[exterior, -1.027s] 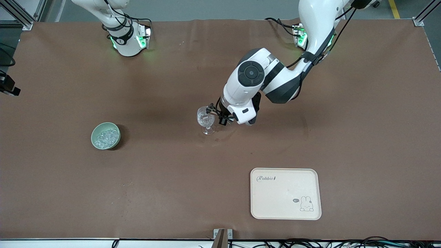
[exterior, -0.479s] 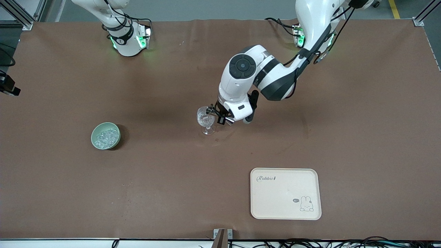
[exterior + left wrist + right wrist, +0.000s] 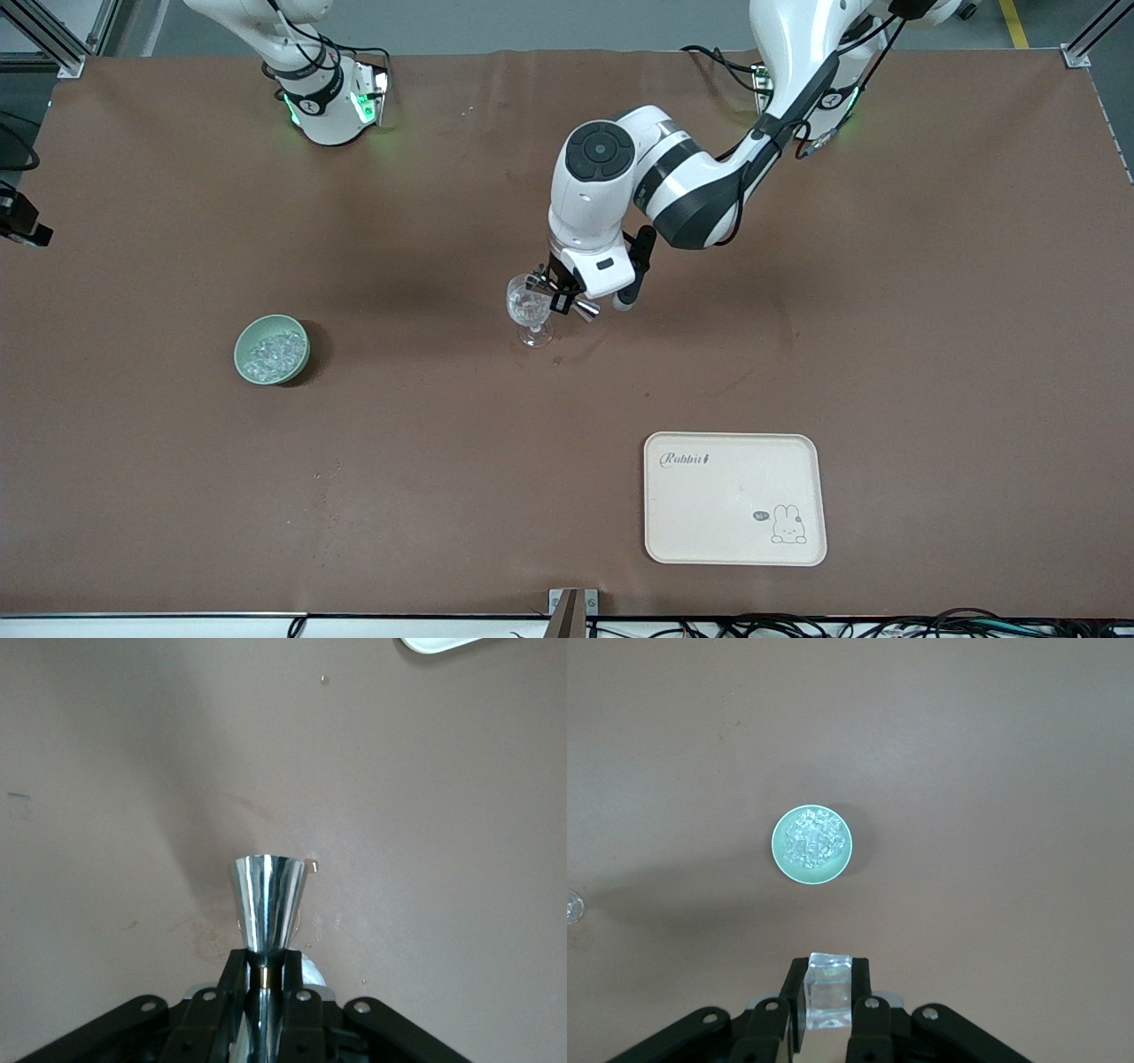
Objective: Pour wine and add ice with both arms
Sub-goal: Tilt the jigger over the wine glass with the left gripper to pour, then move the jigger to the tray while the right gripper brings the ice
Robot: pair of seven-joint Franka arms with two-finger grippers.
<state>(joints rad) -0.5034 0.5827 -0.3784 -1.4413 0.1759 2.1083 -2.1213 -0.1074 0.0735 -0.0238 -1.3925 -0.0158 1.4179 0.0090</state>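
My left gripper (image 3: 560, 297) hangs right beside the rim of the clear stemmed glass (image 3: 529, 308) at mid-table. It is shut on the narrow waist of a shiny metal measuring cup (image 3: 268, 899), which lies tilted on its side by the glass. In the left wrist view the left gripper (image 3: 266, 964) pinches that waist, with one cone sticking out ahead. My right gripper (image 3: 828, 979) is shut on a clear ice cube (image 3: 828, 994), high over the green bowl (image 3: 778, 861) of ice (image 3: 813, 842). No wine shows in any view.
The green bowl (image 3: 244, 365) of ice (image 3: 271, 348) sits toward the right arm's end of the table. A cream tray (image 3: 734, 498) with a rabbit print lies nearer the front camera, toward the left arm's end. A stain marks the cloth by the glass's foot.
The left arm's elbow has swung toward the right arm's end and the bases, turning the measuring cup beside the glass. The glass and bowl have stayed put.
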